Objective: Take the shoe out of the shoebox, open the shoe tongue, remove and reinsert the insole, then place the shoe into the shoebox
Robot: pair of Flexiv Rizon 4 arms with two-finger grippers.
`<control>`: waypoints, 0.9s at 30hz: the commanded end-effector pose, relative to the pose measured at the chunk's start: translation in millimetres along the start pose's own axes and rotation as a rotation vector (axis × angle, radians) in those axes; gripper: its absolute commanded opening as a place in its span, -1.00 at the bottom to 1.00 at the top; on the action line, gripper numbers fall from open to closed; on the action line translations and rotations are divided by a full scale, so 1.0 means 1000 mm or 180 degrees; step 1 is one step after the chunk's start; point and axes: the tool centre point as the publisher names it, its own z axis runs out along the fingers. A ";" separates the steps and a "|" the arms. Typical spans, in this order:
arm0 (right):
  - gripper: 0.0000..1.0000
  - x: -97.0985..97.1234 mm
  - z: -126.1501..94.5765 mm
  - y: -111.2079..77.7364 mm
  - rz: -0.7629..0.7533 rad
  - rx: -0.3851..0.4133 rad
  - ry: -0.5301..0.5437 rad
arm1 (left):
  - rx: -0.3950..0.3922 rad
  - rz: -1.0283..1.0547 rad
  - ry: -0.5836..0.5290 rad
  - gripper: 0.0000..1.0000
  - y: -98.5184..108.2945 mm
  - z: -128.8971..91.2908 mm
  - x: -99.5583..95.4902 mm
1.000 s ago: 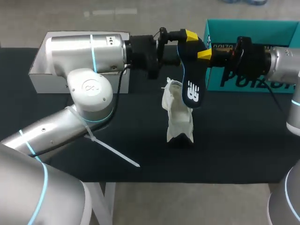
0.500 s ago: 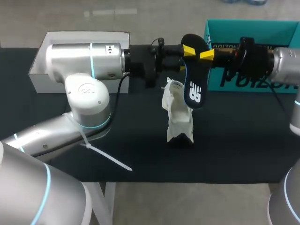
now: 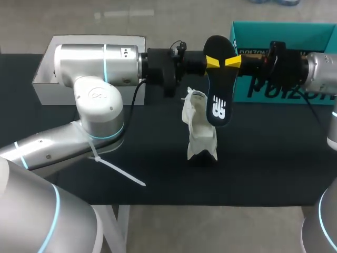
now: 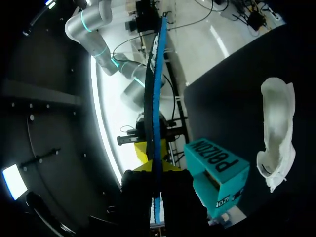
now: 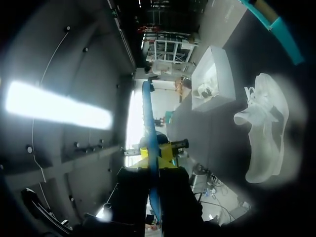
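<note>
Black insole [image 3: 217,87] hangs above the white shoe [image 3: 199,132] in the middle of the counter [image 3: 274,158], pinched by left tool [image 3: 210,61] and right tool [image 3: 232,61]; a mistimed release could twist or drop it.

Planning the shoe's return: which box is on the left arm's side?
The white box, at the left rear; the teal box stands at the right.

My left arm [image 3: 95,63] comes in level from the left with the wrist horizontal. The left gripper [image 3: 212,61] is clamped on the insole [image 3: 218,100]. My right arm [image 3: 321,74] is level from the right, and the right gripper [image 3: 233,61] pinches the same insole. The yellow tips face each other, close together.
</note>
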 end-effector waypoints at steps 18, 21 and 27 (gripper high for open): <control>1.00 -0.002 -0.091 -0.005 -0.0346 -0.0385 -0.2033 | -0.0242 -0.0687 0.0158 -1.00 -0.008 -0.029 0.004; 1.00 0.001 -0.109 -0.003 -0.0440 -0.0250 -0.2357 | -0.0253 -0.0860 0.0239 -1.00 -0.014 -0.040 0.006; 1.00 -0.022 -0.150 -0.001 -0.0307 0.0400 -0.2551 | -0.0268 -0.1015 0.0230 -1.00 -0.029 -0.062 0.000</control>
